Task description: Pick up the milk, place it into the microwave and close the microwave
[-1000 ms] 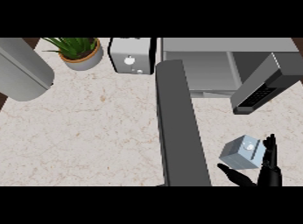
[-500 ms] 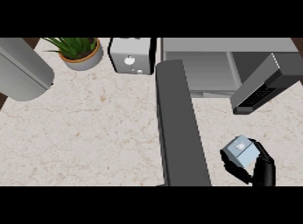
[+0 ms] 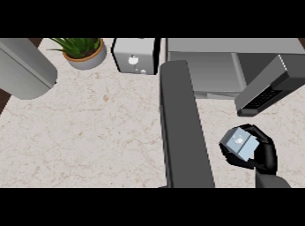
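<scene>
The milk (image 3: 239, 145) is a small pale blue and white carton at the lower right of the head view. My right hand (image 3: 264, 152) is shut on it, black fingers curled round its sides and hiding much of it. The microwave (image 3: 204, 66) stands at the back right with its cavity open. Its door (image 3: 269, 86) is swung open on the left side, to the left of the hand. My left hand does not show.
The microwave's door, a long dark grey bar (image 3: 184, 128), runs from the lower edge up to the microwave's front, close to the left of my right hand. A white toaster (image 3: 135, 55) and a potted plant (image 3: 83, 50) stand at the back. A big grey cylinder (image 3: 15, 66) lies at the far left.
My right hand stood open beside the carton one second ago. Its fingers have since curled round the milk, and the carton now sits tilted in the hand.
</scene>
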